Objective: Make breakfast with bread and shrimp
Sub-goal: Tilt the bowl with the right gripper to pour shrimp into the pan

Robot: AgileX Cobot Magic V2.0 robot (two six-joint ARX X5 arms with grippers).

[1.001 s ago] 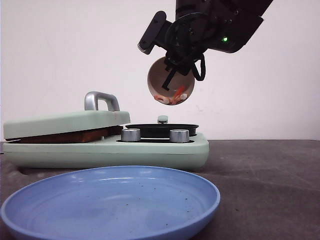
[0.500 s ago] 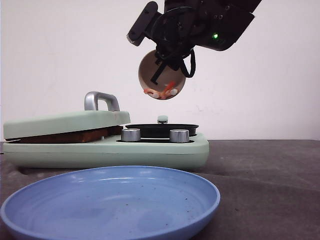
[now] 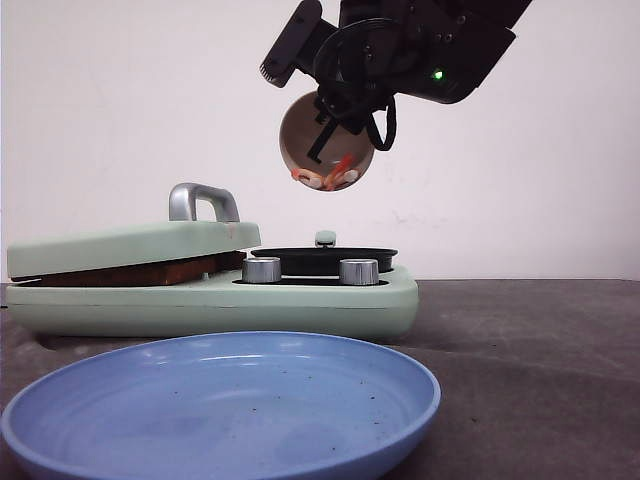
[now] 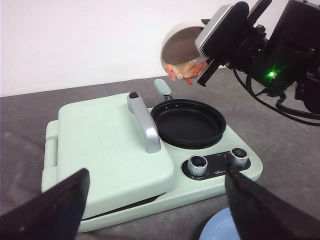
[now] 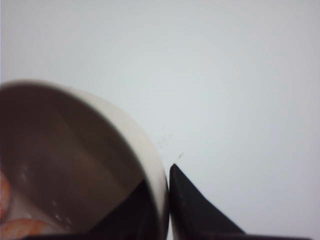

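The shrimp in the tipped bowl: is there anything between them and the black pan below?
Nothing visible: the shrimp lie at the lip of the tipped bowl, with open air above the uncovered black pan.

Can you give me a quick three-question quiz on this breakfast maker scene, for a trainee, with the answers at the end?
1. True or false: the shrimp already lie in the black pan.
2. What is the right gripper clamping? A) the silver lid handle B) the rim of the small bowl C) the blue plate
3. In the front view, what brown thing shows under the closed green lid?

Key
1. False. They sit in the tipped bowl, held in the air above the breakfast maker.
2. B. One finger is inside the rim, one outside.
3. The bread, its crust edge showing in the gap.
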